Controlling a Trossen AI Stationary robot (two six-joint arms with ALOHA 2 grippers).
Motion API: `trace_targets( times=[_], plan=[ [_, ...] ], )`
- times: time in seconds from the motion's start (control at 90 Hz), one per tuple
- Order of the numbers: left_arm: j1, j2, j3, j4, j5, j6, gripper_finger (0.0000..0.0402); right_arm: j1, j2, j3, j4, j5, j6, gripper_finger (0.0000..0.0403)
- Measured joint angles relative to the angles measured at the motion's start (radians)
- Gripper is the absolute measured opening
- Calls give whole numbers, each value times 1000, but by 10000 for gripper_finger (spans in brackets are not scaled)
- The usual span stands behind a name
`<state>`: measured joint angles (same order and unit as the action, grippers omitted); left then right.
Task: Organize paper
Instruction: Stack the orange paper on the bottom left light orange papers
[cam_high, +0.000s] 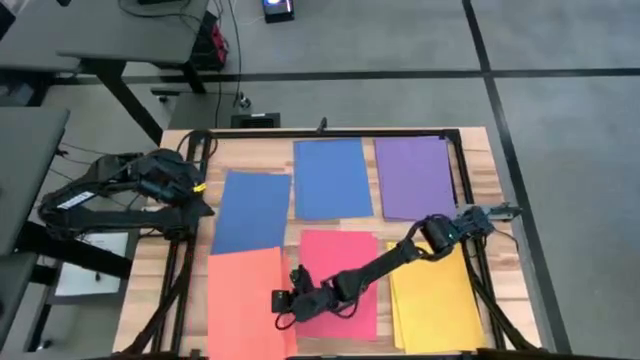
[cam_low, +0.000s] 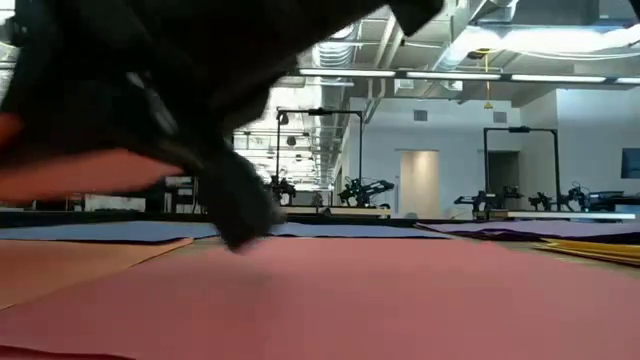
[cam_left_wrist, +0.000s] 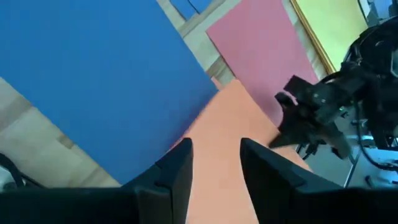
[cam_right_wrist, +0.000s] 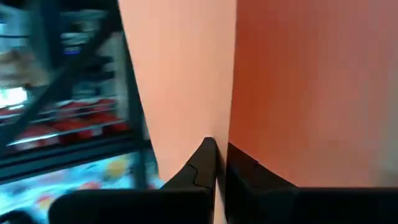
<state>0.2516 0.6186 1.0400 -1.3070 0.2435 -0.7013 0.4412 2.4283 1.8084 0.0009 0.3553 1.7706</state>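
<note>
Salmon-orange sheet (cam_high: 245, 300) edge sits pinched in right gripper (cam_high: 283, 302).

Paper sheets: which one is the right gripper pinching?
The salmon-orange paper sheet; the right gripper is shut on its edge beside the pink-red sheet.

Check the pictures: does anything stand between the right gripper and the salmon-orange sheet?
Nothing visible does. The right gripper is already at the near edge where the salmon-orange sheet meets the pink-red sheet, fingers closed on the salmon-orange sheet's edge. The left gripper waits open at the table's left side.
</note>
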Motion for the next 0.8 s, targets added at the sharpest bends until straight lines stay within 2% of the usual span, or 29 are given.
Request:
trace_targets(
  times=[0.367, 0.644, 0.8],
  plan=[
    [0, 1, 0, -22, 0, -18, 118, -5, 0, 1, -29, 18, 57, 7],
    [0, 1, 0, -20, -20, -21, 118, -4, 0, 1, -103, 14, 82, 100],
    [0, 1, 0, -19, -30, -26, 118, 0, 0, 1, -92, -48, 61, 139]
  ],
)
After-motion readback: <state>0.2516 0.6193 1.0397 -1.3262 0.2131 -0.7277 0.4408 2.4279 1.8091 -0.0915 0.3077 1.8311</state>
